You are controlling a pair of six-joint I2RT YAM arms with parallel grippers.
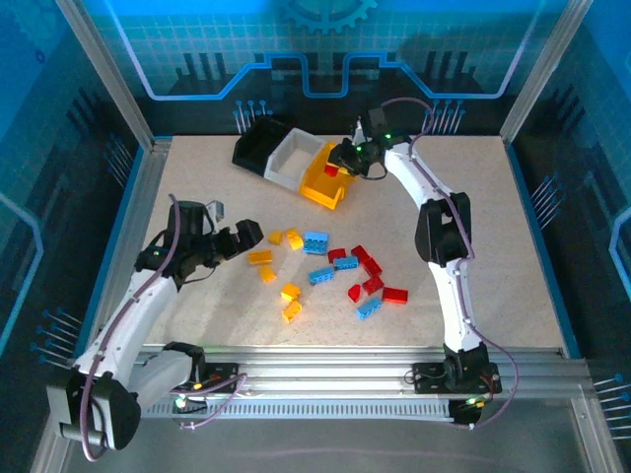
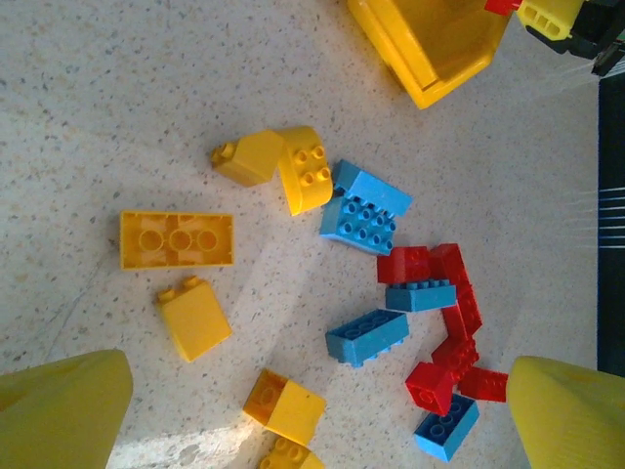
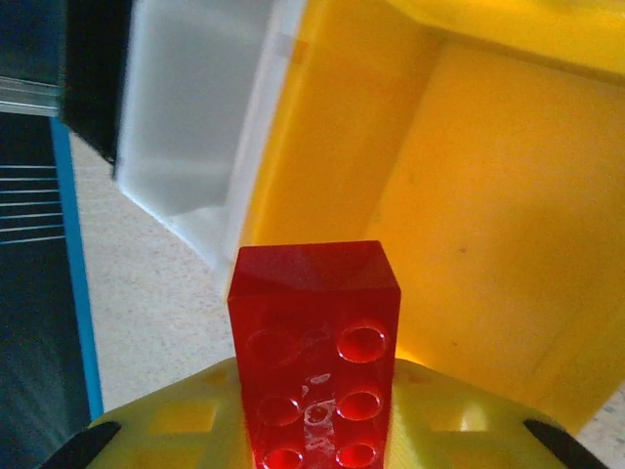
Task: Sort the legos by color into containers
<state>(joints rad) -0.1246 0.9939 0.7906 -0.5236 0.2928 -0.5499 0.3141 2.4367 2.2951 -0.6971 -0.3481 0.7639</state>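
Up close, the glossy red lego shows 6 studs, slightly scuffed.

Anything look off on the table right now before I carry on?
One thing: the right pincer holds a red brick over the yellow bin, a colour mismatch if dropped there. The bin row also sits skewed on the table.

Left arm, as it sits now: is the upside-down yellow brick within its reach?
Probably yes. The left gripper is open and hovers close beside the upside-down yellow brick, which lies flat on its own with nothing on or against it, so nothing looks to block a descent.
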